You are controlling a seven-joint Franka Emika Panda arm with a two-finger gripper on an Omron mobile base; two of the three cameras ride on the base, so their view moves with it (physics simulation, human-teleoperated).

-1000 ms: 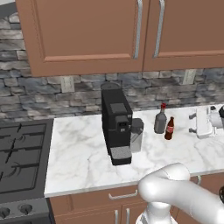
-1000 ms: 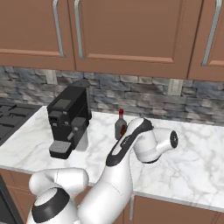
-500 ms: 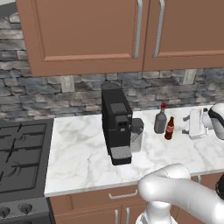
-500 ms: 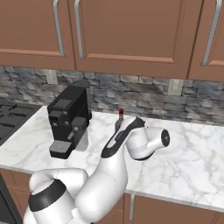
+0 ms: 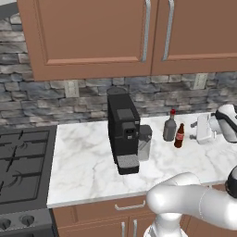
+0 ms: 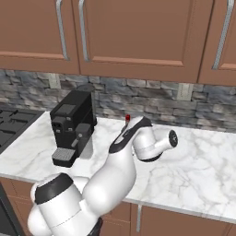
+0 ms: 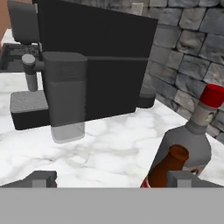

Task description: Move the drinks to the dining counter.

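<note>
The arm's wrist swings in lower toward the bottles on the worktop, and in the left base view the gripper [image 5: 202, 129] now sits just right of the cola bottle [image 5: 179, 136], closer than a second ago. In the right base view the forearm now covers the grey bottle [image 6: 127, 119] up to its red cap, where more of it showed before.

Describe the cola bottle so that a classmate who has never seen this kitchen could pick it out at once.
Find the black coffee machine on the marble worktop under the wall cupboards. To its right stand two small bottles close together. The cola bottle is the slim dark-brown one in front, lower than the grey bottle with the red cap beside it.
</note>
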